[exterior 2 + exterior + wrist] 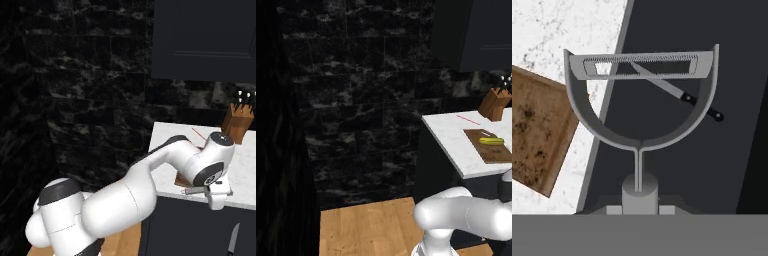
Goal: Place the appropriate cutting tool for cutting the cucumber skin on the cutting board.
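Peeler (640, 100) clamped by its stem in my claw (640, 192), hanging past the table (572, 30) edge, bound for the cutting board (537, 130).

My white arm (150, 185) with dark joints reaches over a white, grey-flecked marble worktop (456, 137). A yellow-green cucumber (491, 141) lies on the dark brown, mottled cutting board (491, 150). A light-brown knife block (494, 104) bristles with dark handles. A grey Y-shaped peeler (640, 107) stands against dark cabinet fronts; a black-handled, silver-bladed knife (677, 92) lies behind it. Black veined stone tiles (356, 100) back the warm tan wood floor (366, 230).
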Motion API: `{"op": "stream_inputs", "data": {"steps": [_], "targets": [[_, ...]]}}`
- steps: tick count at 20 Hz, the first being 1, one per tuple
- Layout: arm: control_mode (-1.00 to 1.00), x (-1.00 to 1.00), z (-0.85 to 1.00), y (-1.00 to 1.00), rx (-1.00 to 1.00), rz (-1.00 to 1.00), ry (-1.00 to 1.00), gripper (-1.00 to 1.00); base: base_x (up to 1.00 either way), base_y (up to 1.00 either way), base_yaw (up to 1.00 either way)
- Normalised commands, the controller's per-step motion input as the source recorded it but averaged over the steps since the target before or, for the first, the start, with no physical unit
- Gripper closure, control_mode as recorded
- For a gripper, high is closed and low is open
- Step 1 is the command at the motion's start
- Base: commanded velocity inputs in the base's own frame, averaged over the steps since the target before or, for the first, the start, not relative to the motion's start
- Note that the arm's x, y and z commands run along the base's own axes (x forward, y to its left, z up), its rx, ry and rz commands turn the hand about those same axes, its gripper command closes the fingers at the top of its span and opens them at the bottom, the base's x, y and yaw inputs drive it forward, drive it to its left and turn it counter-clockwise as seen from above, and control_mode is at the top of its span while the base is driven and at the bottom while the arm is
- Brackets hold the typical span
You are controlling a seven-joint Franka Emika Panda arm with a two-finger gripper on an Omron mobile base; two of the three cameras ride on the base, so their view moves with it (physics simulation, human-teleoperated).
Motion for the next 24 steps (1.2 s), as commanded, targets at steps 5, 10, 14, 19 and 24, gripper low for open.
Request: {"op": "stream_inputs", "data": {"steps": [5,10,14,19,24], "targets": [[-1.00,0.73,0.00,0.01,0.03,0.00,0.00,1.00,0.00,0.00,0.00],[-1.00,0.66,0.00,0.00,0.02,0.02,0.00,1.00,0.00,0.00,0.00],[-1.00,0.44,-0.13,0.02,0.00,0.05,0.00,1.00,0.00,0.00,0.00],[-1.00,0.42,-0.38,0.06,0.00,0.06,0.00,1.00,0.00,0.00,0.00],[-1.00,0.35,-0.42,0.09,0.00,0.06,0.00,1.00,0.00,0.00,0.00]]}}
